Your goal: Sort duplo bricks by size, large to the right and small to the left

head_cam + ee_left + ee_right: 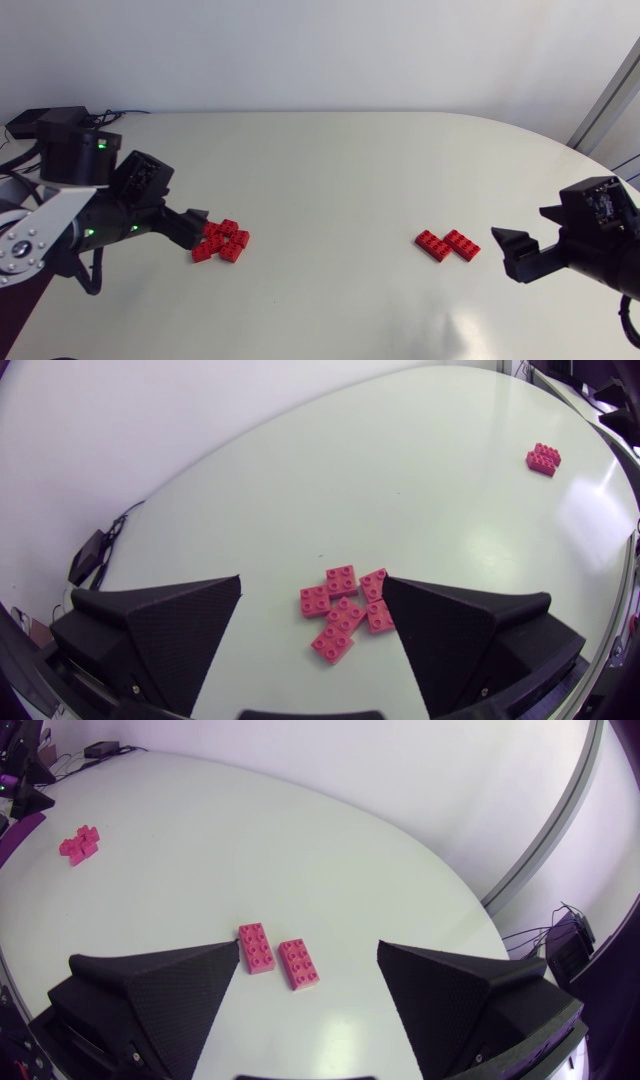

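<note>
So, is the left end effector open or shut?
Open: left end effector fingers stand wide apart, small red bricks lying between them.

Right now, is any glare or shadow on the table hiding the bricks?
No. Head view: a glare patch on the table, clear of the two large bricks. Left wrist view: the small bricks are evenly lit. Right wrist view: no glare on the large bricks; the table's edge bows.

Left arm: cut off by the frame's left edge.
Right arm: cut off by the right edge.
Small bricks: lower left, flat cluster partly under left end effector; count unclear.
</note>
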